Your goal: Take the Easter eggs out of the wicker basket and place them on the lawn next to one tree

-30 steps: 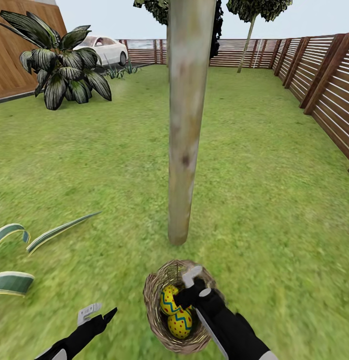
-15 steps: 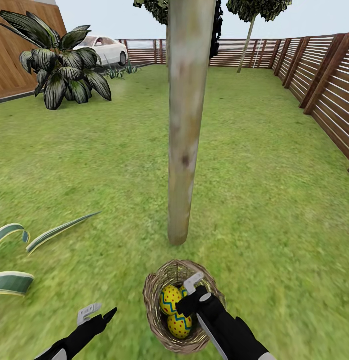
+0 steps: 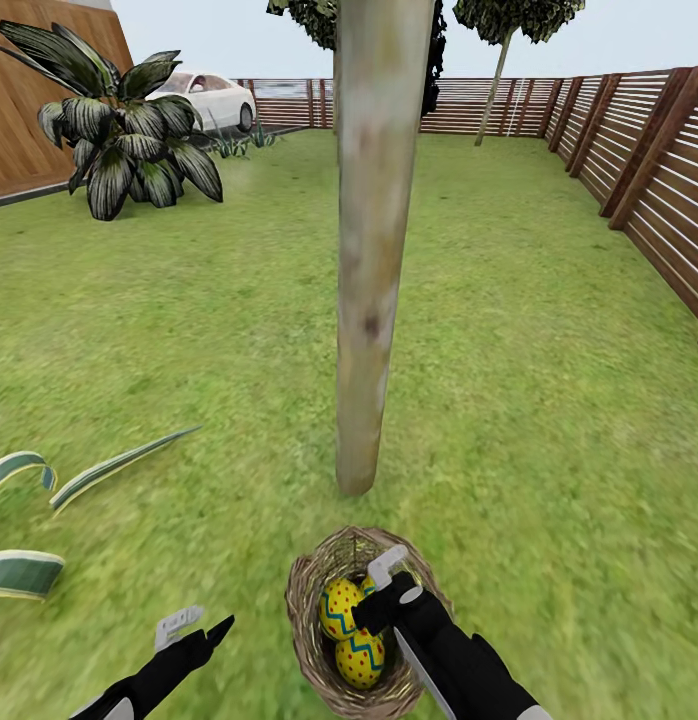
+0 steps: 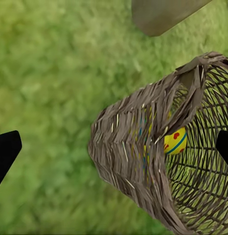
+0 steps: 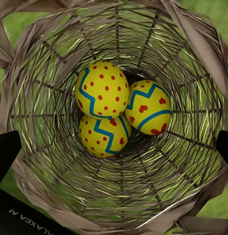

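Note:
The wicker basket (image 3: 301, 612) sits on the lawn (image 3: 549, 420) just in front of the base of the pale tree (image 3: 371, 260). Three yellow Easter eggs with blue zigzags lie together in its bottom (image 5: 102, 89) (image 5: 147, 107) (image 5: 104, 136); two show from the head view (image 3: 341, 607) (image 3: 359, 658). My right gripper (image 3: 384, 588) hangs open over the basket's mouth, its fingers (image 5: 6, 152) spread wide of the eggs and touching none. Left of the basket, my left gripper (image 3: 194, 628) is open and empty, facing the basket's wall (image 4: 133, 147).
Open grass lies all around the trunk. Long striped leaves (image 3: 29, 568) reach in at the near left. A dark-leaved palm (image 3: 129, 140) and a white car (image 3: 214, 95) are far left; a slatted wooden fence (image 3: 649, 170) lines the right side.
My right gripper has drawn back slightly over the basket, uncovering more of the eggs. The basket and trunk sit a little lower in view. The eggs and the left arm have not moved.

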Robot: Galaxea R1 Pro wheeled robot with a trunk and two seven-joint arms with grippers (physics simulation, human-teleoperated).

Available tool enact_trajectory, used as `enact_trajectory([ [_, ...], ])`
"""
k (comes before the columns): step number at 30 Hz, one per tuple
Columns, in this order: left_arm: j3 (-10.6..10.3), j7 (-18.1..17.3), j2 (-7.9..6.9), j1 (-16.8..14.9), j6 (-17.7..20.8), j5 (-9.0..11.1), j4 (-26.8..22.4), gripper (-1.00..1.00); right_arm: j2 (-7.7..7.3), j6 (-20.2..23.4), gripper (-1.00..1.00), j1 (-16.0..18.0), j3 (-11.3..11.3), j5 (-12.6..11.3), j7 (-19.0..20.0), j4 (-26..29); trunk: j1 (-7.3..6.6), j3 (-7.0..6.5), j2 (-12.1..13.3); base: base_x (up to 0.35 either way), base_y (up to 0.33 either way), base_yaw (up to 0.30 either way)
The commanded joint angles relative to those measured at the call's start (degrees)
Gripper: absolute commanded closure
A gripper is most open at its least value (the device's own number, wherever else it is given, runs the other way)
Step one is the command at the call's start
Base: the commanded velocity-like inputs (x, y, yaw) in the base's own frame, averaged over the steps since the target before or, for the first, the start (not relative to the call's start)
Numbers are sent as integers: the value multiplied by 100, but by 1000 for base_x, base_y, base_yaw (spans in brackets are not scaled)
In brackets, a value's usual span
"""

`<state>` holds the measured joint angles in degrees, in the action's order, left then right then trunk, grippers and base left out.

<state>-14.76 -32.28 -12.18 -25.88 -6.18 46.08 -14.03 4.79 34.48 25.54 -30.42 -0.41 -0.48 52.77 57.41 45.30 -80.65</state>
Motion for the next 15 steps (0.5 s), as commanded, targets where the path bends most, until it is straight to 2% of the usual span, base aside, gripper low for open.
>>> enact_trajectory([
  [1,-48,-6,-4,-4,-41,33,7,-100,-2,29,-100,3,-7,-3,-5,6,0,4,-2,17,0,0],
  [15,-45,-6,-4,-4,-41,33,6,-100,-5,28,-100,3,-7,-3,-6,8,0,4,-2,2,0,0],
])
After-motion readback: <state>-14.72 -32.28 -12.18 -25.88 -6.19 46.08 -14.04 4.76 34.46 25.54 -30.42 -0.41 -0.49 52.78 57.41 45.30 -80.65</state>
